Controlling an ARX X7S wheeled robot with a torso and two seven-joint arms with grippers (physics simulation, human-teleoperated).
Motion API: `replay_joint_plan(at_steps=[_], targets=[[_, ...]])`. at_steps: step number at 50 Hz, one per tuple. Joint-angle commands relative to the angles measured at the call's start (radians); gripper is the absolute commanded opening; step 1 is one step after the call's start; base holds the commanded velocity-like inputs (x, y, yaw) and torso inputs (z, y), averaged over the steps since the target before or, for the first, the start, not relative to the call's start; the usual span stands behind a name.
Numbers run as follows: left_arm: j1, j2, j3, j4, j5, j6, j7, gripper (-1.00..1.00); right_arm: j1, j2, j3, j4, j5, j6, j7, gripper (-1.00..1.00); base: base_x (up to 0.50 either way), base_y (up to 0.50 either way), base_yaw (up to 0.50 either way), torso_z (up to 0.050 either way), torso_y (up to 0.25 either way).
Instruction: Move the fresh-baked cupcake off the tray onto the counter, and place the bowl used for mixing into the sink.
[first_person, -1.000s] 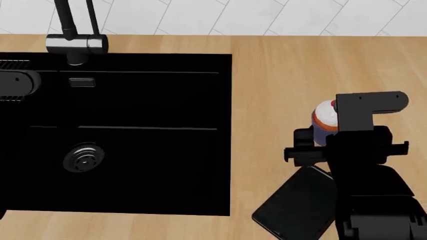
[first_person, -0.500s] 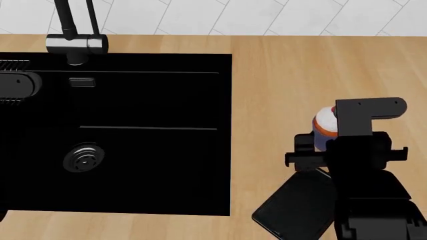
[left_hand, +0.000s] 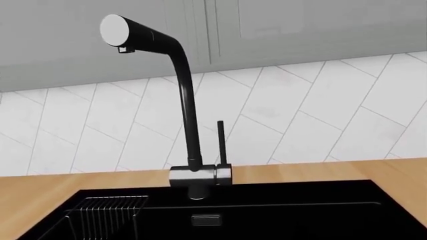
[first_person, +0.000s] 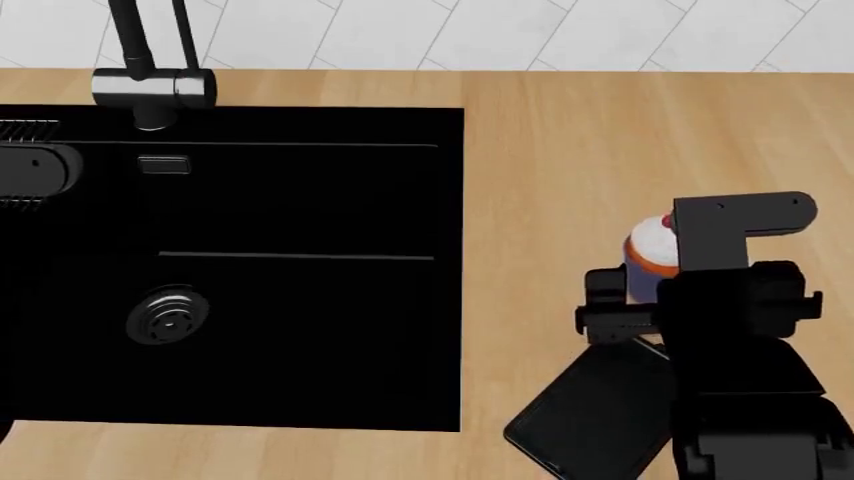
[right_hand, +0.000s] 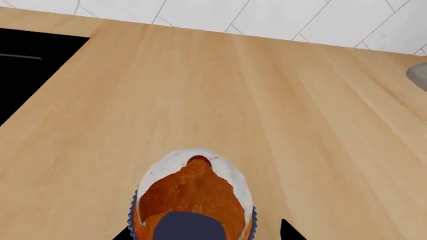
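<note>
My right gripper (first_person: 638, 290) is open around the small cherry-topped, white-frosted cupcake (first_person: 650, 250) on the pale wood-grain counter (first_person: 574, 170), beyond the glossy black tray (first_person: 587, 415); released. Bowl partly seen, matte black sink (first_person: 267, 330) empty.

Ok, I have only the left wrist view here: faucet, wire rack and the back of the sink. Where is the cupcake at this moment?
Observer: In the head view the cupcake is beyond the far edge of the tray, on the bare counter, not over the tray.
Operator: Does the right pincer hold it?
Observer: No, it is open. In the right wrist view the right pincer has its fingertips at both sides of the cupcake.
Operator: And the bowl, is it in the sink?
Observer: No. The head view shows the sink with its drain uncovered and no bowl inside; the right wrist view shows part of the bowl on the counter.
</note>
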Motion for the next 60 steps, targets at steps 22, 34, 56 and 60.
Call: replay_joint_plan(at_steps=[22,34,56,60], targets=[[0.003,-0.008,0.002,0.02,-0.011,-0.005,-0.009,1.0,-0.046,0.063,0.039,-0.339,0.061,0.19,0.053,1.0,0.0,0.0,0.0,0.0,0.0],[-0.002,-0.014,0.001,0.043,-0.019,-0.023,-0.015,1.0,-0.052,0.083,0.055,-0.498,0.094,0.281,0.081,1.0,0.0,0.0,0.0,0.0,0.0],[0.01,-0.023,-0.004,0.094,-0.038,-0.047,-0.025,1.0,-0.107,0.108,0.127,-0.97,0.199,0.55,0.221,1.0,0.0,0.0,0.0,0.0,0.0],[0.019,-0.028,-0.004,0.101,-0.039,-0.045,-0.025,1.0,-0.127,0.102,0.153,-1.083,0.236,0.615,0.255,1.0,0.0,0.0,0.0,0.0,0.0]])
